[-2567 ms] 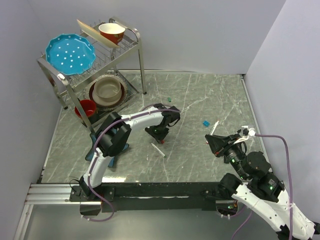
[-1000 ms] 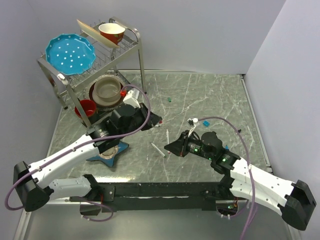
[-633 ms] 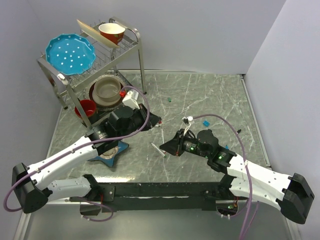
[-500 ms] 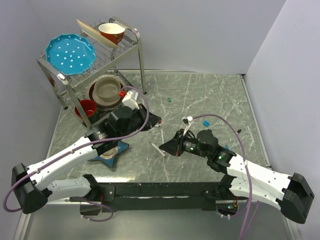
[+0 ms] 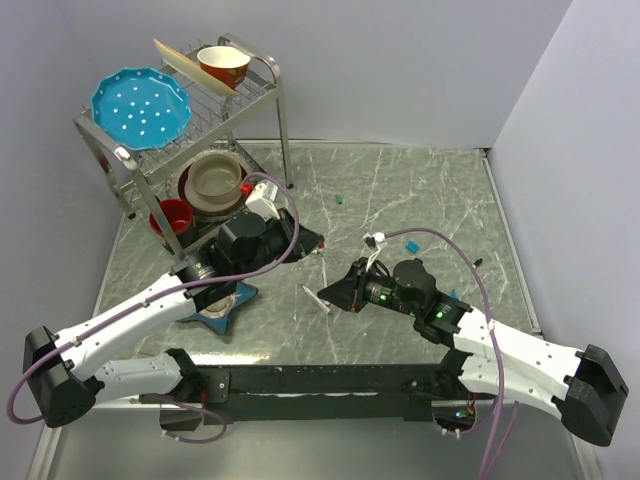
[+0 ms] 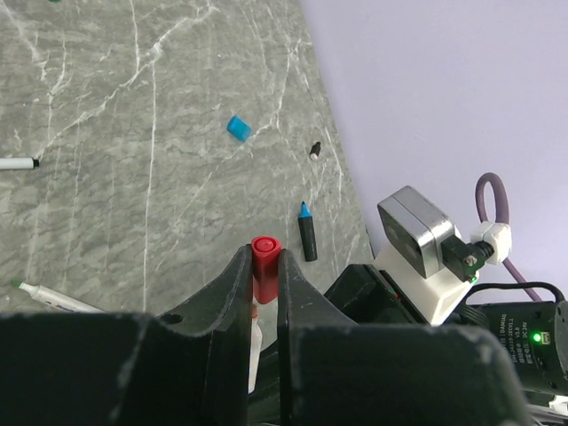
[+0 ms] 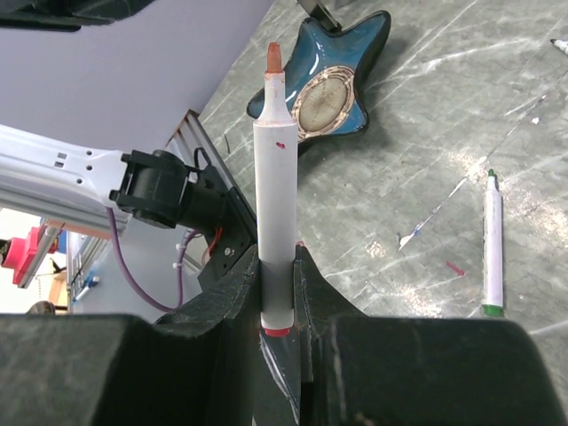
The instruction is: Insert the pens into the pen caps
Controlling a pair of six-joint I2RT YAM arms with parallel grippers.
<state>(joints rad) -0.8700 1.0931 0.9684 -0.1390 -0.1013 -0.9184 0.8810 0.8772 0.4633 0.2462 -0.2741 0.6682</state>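
Two pieces are held near the overhead view's centre: left fingers (image 6: 226, 293) clamp a small red plastic cap (image 6: 264, 262), right fingers (image 7: 232, 288) clamp a white-barrelled, red-tipped marker pen (image 7: 274, 195) by its tail. Any misalignment could glance the tip off and twist either loose

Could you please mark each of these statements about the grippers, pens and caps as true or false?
1. The left gripper is shut on a red cap. True.
2. The right gripper is empty. False: it grips a white pen, reddish tip pointing outward.
3. A blue cap lies loose on the table. True.
4. The green-tipped pen wears its cap. False: it lies uncapped on the table.
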